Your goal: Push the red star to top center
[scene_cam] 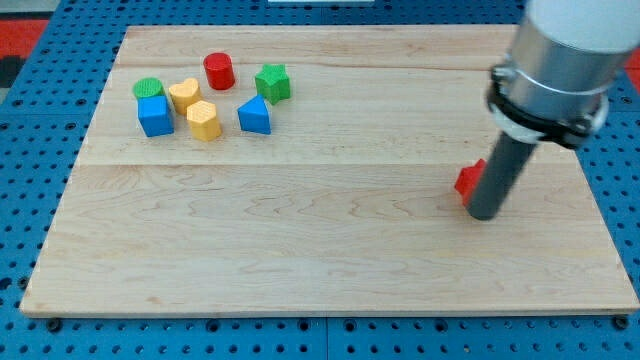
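— Nearest us, toward the view's bottom right, what do we see?

— We see my tip (484,213) resting on the worktop (300,250), with the red star (469,180) touching the rod's left side and partly hidden behind it. That star lies at the view's right, about mid-height on the worktop.

— And our claw, spread or pressed together?

— We carry none; the arm ends in a plain dark rod.

— Any containers?

— We see none. At the view's upper left, well apart from the tip, we find a cluster: red cylinder (219,71), green star (272,83), green cylinder (148,89), yellow heart-like block (184,94), blue cube (155,116), yellow hexagon-like block (203,120) and a blue block (255,116) with a peaked top.
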Controlling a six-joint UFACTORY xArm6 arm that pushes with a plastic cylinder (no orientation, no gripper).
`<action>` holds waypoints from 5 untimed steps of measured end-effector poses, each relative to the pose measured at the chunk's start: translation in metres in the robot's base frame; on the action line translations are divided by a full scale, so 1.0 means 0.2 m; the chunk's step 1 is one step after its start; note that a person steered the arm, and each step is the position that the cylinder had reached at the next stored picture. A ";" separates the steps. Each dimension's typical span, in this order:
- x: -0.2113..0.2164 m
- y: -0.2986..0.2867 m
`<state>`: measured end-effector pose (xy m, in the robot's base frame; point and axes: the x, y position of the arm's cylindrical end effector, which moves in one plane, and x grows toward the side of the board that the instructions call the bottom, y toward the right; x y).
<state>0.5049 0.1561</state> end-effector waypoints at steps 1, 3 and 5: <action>-0.03 -0.01; 0.10 0.29; -0.21 0.21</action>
<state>0.4637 0.1986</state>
